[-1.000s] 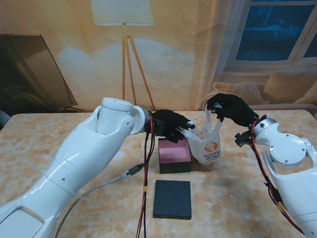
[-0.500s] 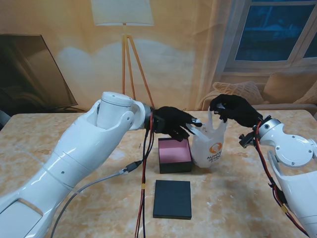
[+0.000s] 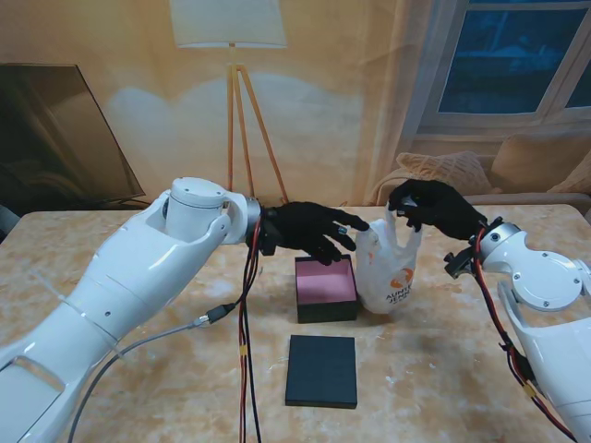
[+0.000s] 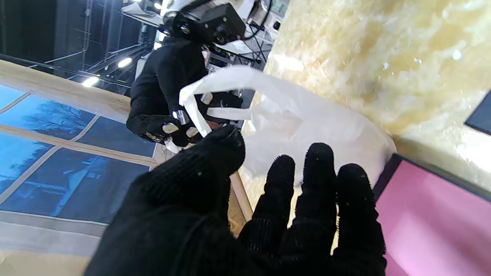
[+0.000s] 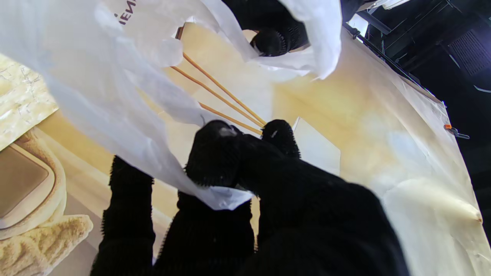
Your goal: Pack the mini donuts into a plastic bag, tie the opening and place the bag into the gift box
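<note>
Right hand: the right hand (image 3: 434, 205), in a black knit glove, is pinching a handle loop of the plastic bag (image 3: 388, 268) between thumb and fingers; in the right wrist view the thin film is passing between the thumb (image 5: 215, 157) and a finger.
Left hand: the left hand (image 3: 312, 229) is reaching toward the bag's left side with its fingers spread and holding nothing; in its wrist view the fingertips (image 4: 318, 161) are lying just short of the white film.
Bag axis: the bag is standing upright, its long axis running vertically, with the opening and handles pointing up and the rounded bottom resting on the table (image 3: 443, 369).
Bag position: it is hanging under the right hand, to the right of the left hand, and sitting just beside the right wall of the gift box (image 3: 324, 288).
Bag material: thin, white, translucent, crinkled plastic with an orange logo and dark lettering on the side facing me.
Gift box: a dark square tray with a pink lining, lying open under the left hand's fingers.
Lid: a flat, dark, matte square lid (image 3: 321, 370) is lying nearer to me than the box, apart from it.
Table surface: glossy, beige, marble-patterned.
</note>
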